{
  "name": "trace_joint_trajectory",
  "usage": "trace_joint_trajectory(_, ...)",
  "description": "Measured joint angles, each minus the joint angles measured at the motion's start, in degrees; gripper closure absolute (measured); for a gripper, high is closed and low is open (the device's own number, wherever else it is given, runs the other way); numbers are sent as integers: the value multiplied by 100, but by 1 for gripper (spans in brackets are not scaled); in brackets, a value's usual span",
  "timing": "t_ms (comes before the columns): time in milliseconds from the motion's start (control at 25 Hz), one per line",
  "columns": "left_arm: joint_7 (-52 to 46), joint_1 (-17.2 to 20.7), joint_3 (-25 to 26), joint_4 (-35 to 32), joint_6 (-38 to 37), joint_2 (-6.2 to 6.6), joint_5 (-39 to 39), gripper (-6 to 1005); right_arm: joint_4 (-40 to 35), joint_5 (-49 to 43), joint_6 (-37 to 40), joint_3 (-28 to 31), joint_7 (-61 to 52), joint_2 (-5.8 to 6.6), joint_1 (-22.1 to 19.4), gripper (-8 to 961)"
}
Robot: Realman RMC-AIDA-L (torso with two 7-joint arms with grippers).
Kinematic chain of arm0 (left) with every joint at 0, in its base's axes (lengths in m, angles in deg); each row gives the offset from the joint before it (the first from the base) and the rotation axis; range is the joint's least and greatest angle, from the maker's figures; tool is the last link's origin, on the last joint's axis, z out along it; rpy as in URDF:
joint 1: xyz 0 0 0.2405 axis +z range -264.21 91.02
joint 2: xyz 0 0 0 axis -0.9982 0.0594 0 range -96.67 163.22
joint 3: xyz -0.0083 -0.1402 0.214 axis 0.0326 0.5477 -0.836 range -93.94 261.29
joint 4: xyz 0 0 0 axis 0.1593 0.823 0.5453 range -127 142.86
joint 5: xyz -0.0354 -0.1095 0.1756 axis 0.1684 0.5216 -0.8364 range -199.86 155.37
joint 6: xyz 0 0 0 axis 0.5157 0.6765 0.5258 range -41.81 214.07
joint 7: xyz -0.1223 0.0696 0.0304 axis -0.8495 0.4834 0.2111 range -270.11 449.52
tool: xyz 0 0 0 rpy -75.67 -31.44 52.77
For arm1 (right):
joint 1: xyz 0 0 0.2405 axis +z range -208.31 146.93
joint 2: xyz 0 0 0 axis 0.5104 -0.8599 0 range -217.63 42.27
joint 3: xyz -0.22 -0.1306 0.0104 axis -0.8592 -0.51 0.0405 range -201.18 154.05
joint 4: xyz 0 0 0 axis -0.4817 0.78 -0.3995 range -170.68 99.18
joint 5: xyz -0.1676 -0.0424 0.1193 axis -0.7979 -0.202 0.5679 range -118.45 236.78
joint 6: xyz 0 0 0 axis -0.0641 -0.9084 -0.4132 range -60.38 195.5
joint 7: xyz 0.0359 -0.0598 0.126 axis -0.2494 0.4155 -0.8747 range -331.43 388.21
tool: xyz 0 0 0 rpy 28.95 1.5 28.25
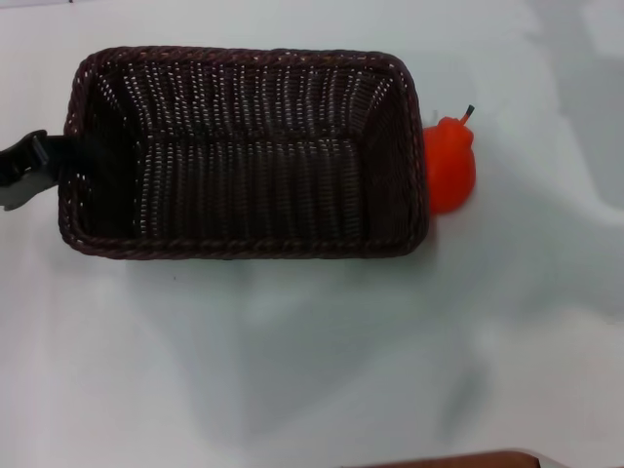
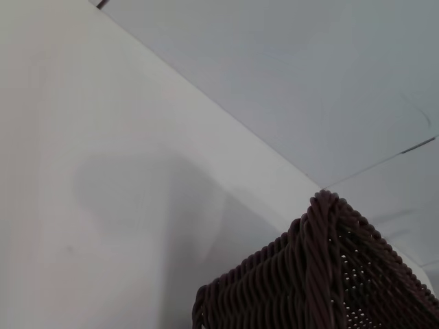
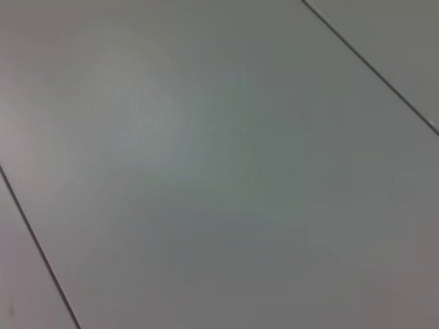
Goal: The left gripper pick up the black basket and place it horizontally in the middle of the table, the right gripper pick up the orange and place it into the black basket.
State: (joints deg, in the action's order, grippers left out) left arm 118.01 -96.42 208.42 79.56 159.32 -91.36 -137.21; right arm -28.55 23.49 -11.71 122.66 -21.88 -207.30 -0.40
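Note:
The black basket [image 1: 244, 146] lies lengthwise on the white table [image 1: 312, 351], its opening up, in the upper middle of the head view. My left gripper [image 1: 70, 161] reaches in from the left edge and is clamped over the rim of the basket's left short wall. One corner of the basket shows close up in the left wrist view [image 2: 322, 281]. The orange [image 1: 450, 168] stands on the table against the outside of the basket's right short wall, stem up. My right gripper is out of view; its wrist view shows only bare surface.
A brown edge [image 1: 458, 460] shows at the bottom of the head view. White tabletop stretches in front of the basket and to the right of the orange.

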Motion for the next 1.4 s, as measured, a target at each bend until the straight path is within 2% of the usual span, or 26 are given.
trace_joint_trajectory(320, -122, 113, -228, 78, -65, 14, 108, 823, 3, 0, 54, 18, 4, 0, 4, 104)
trace_joint_trajectory(720, -210, 124, -244, 27, 143, 24, 140, 822, 41, 0, 165, 17, 0, 0, 18, 106)
trace_joint_trajectory(920, -212, 132, -192, -4, 169, 38, 141, 703, 45, 0, 231, 13, 0, 0, 60, 107)
trace_joint_trajectory(1040, -186, 132, -148, -47, 181, 54, 134, 590, 45, -15, 293, -12, 0, 3, 87, 108)
trace_joint_trajectory(1160, -23, 129, 68, -103, 180, 74, 106, 476, 57, -56, 329, -86, 0, 23, 113, 108)
trace_joint_trajectory(1280, 358, 103, 522, -198, 217, 79, 152, 471, 203, -75, 479, -450, -111, 70, 105, 109)
trace_joint_trajectory(1400, 1012, 60, 1156, -362, 298, 78, 416, 448, 588, -304, 778, -1178, -725, 266, 32, 110)
